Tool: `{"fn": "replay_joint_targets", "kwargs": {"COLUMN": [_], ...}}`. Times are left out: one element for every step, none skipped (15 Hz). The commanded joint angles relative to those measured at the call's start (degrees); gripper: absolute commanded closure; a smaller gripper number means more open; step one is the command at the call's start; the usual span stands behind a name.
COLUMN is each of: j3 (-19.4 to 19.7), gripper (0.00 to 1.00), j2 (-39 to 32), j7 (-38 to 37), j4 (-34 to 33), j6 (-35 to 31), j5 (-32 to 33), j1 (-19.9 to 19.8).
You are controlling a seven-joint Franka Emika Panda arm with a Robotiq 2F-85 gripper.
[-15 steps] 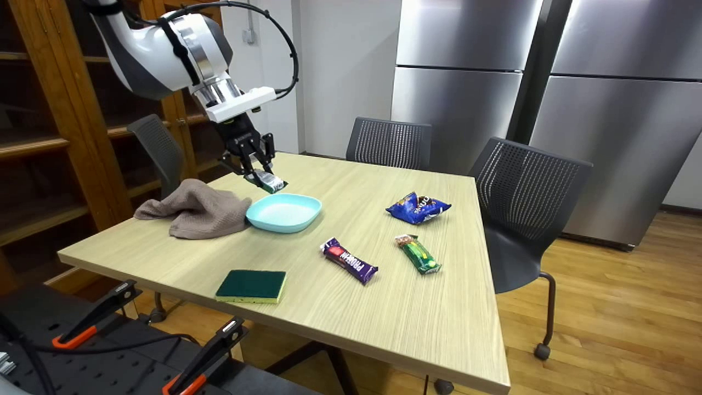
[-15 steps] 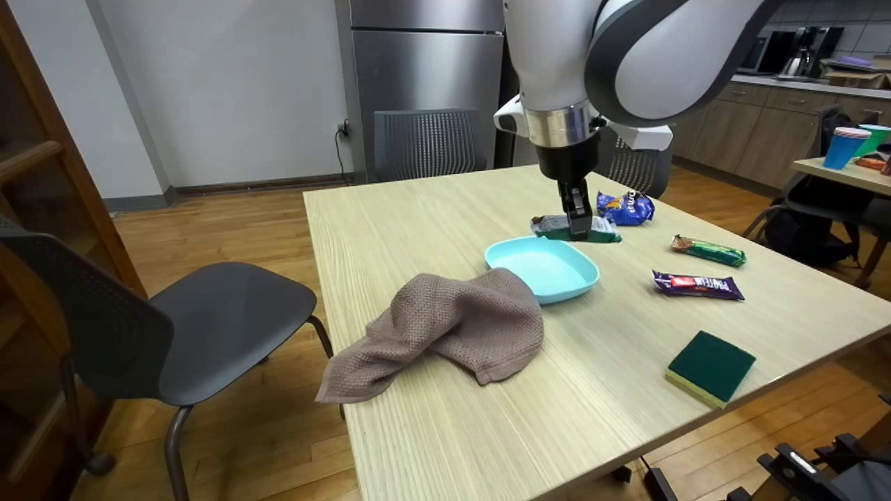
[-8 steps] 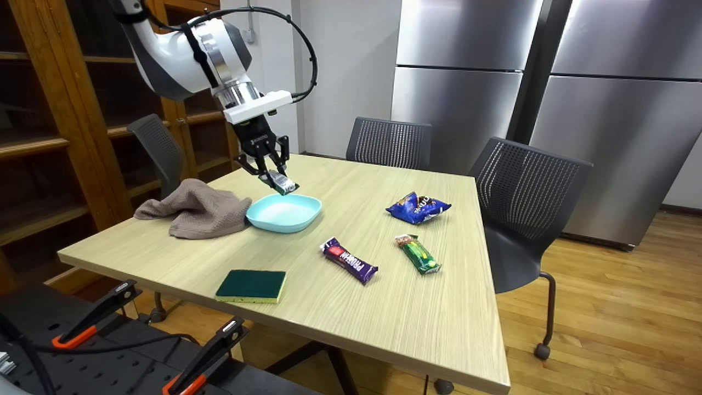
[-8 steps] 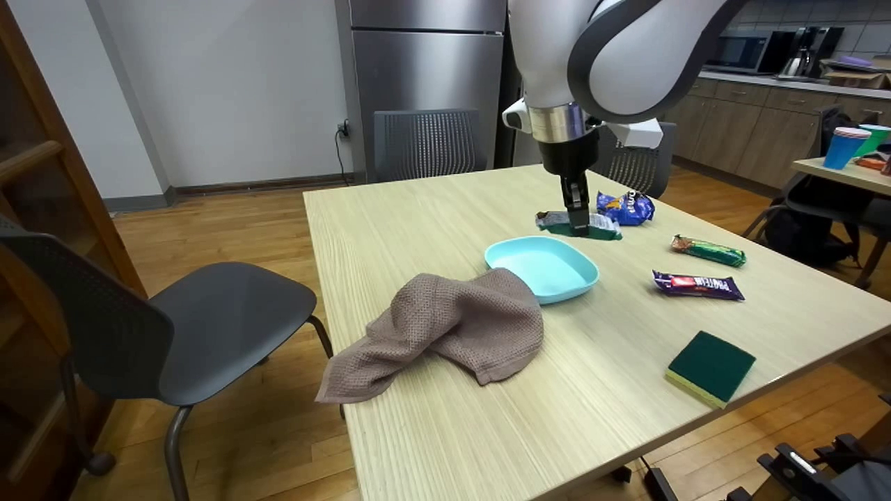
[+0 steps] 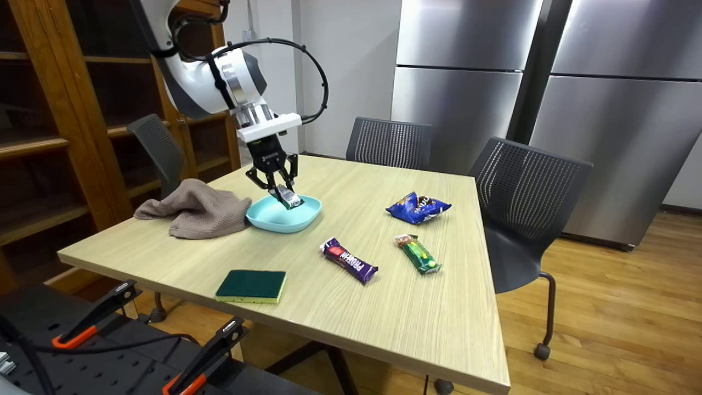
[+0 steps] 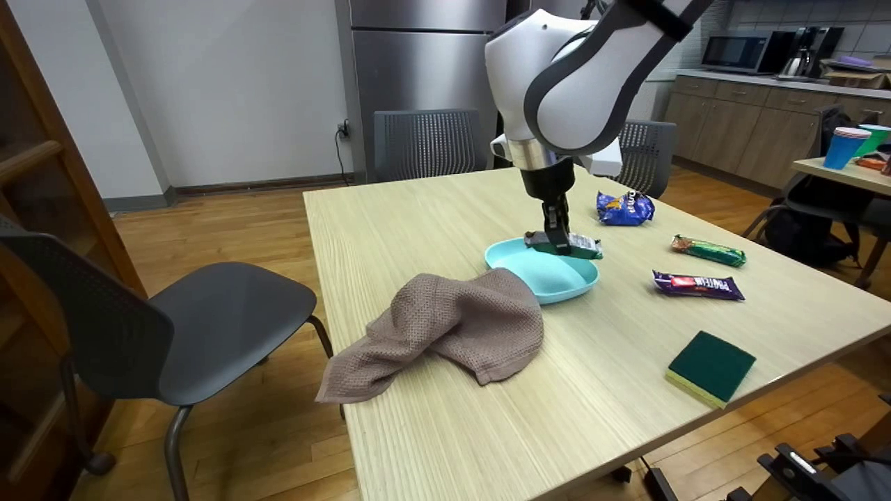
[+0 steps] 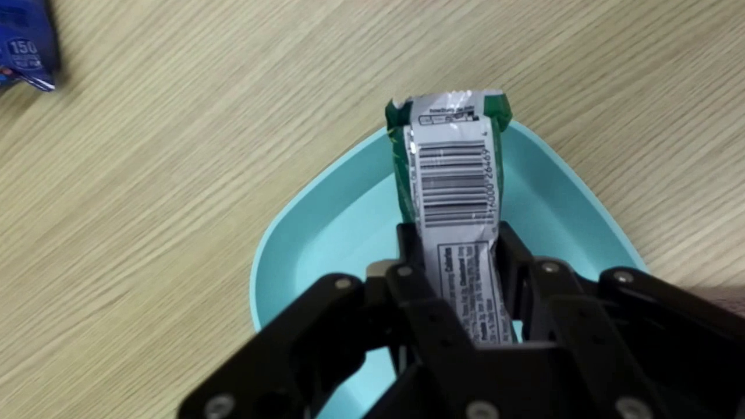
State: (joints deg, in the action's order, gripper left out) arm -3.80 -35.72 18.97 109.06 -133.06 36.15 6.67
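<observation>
Stainless-steel refrigerators [image 5: 460,109] stand behind a pale wood-grain table [image 5: 362,192]. The Robotiq gripper [image 7: 457,244] has its jaws clamped on a green-wrapped snack bar [image 7: 454,174], barcode side up, with a light-blue plate [image 6: 532,275] beneath them. Near the jaws, beside the plate, lies a crumpled brown towel [image 6: 452,323]; well apart from them are a blue snack bag [image 5: 417,209], a purple protein bar [image 5: 349,260], another green-wrapped bar [image 5: 418,254] and a green-and-yellow sponge [image 5: 252,285].

Print on a green-and-white wrapper [image 7: 457,180] carries barcode digits "16000 26469" and the word "Calories"; a blue packet [image 7: 26,43] shows "150," while a purple bar [image 6: 698,286], in an exterior view, reads "PROTEIN" in white capitals.
</observation>
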Motion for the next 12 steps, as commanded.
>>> {"fn": "replay_joint_targets", "kwargs": {"j3": [0.73, 0.77, 0.84, 0.86, 0.87, 0.77, 0.69, 0.85, 0.94, 0.83, 0.57, 0.50], "gripper": [0.91, 0.91, 0.91, 0.91, 0.91, 0.41, 0.40, 0.33, 0.27, 0.20, 0.12, 0.03], "j2": [-5.75, -6.94, -7.81, -8.39, -8.93, -8.97, -8.87, -8.47, -8.02, -7.44, -6.65, -5.73], "j7": [-0.37, -0.32, -0.26, -0.22, -0.25, -0.21, -0.20, -0.84, -1.35, -1.55, -1.40, -1.70], "j4": [-7.56, -8.91, -9.91, -10.52, -11.11, -11.15, -11.08, -10.71, -10.56, -10.19, -9.48, -8.64], "j6": [4.06, 4.72, 5.29, 5.68, 6.22, 6.76, 6.94, 7.22, 8.68, 9.63, 9.99, 10.35], "j5": [-1.65, -2.01, -2.15, -2.06, -1.91, -1.77, -1.54, -1.22, -1.53, -1.77, -1.81, -1.64], "j1": [1.23, 1.32, 1.55, 1.85, 2.13, 2.45, 2.75, 3.31, 3.76, 3.89, 3.82, 4.01]}}
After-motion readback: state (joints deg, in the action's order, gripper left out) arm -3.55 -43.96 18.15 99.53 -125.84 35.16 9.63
